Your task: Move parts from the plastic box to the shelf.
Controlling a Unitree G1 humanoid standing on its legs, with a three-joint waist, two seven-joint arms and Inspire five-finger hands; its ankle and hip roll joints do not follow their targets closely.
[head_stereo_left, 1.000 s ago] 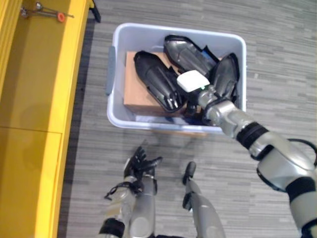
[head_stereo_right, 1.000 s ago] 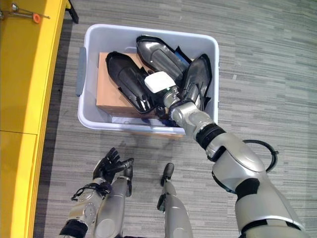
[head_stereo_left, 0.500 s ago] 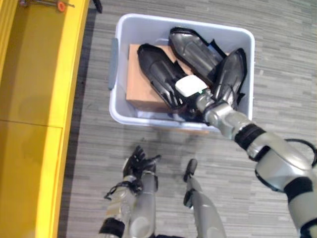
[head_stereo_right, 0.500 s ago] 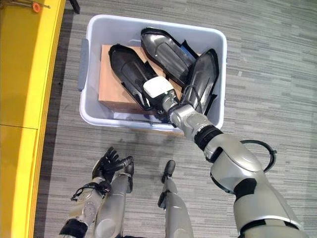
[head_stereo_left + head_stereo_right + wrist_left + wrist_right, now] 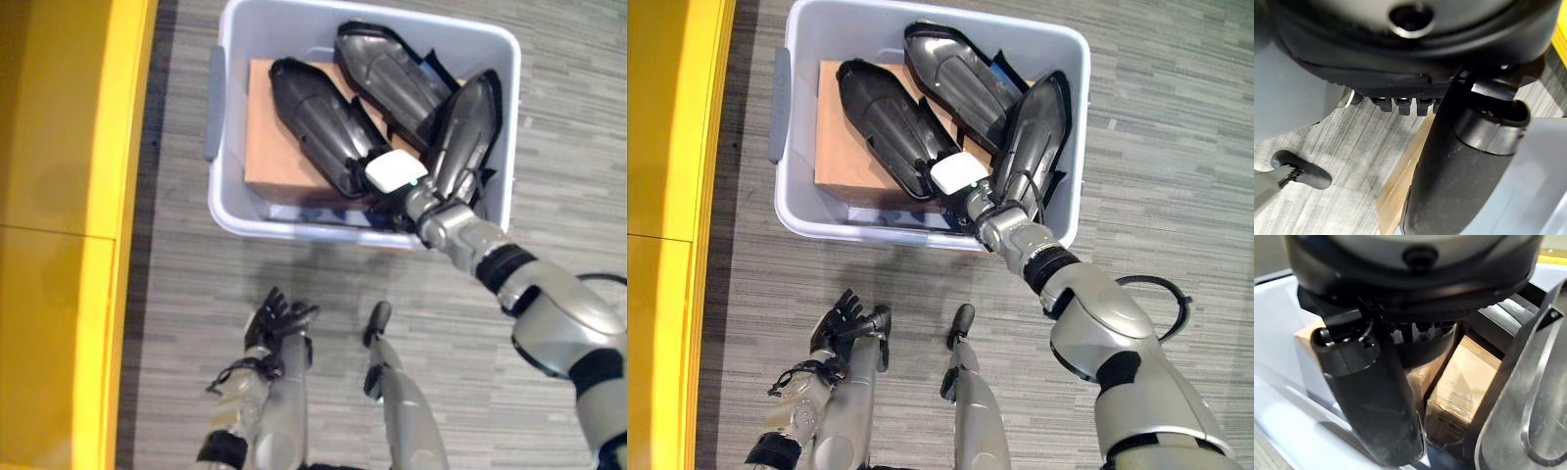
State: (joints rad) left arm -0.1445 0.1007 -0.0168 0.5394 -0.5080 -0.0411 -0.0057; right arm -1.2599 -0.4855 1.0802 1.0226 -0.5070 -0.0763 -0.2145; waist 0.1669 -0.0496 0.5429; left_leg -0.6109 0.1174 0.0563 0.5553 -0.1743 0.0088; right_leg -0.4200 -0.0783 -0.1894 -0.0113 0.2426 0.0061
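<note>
**Right hand lowered into plastic box: grasp not confirmed**

The right hand had moved deeper into the plastic box over the last second, from above the parts to a position at the box's near wall, low between two dark moulded parts. One long part lay across a cardboard block along the left side; a second lay toward the far wall; a third leaned at the right wall, just beside the hand. The right wrist view showed the thumb extended downward, with only the fingertips showing beside it, so the grip state could not be determined. No part had left the box. The left hand hung idle with fingers relaxed, near the yellow shelf. Judged status: reach phase, with the lift and transfer outstanding
</note>
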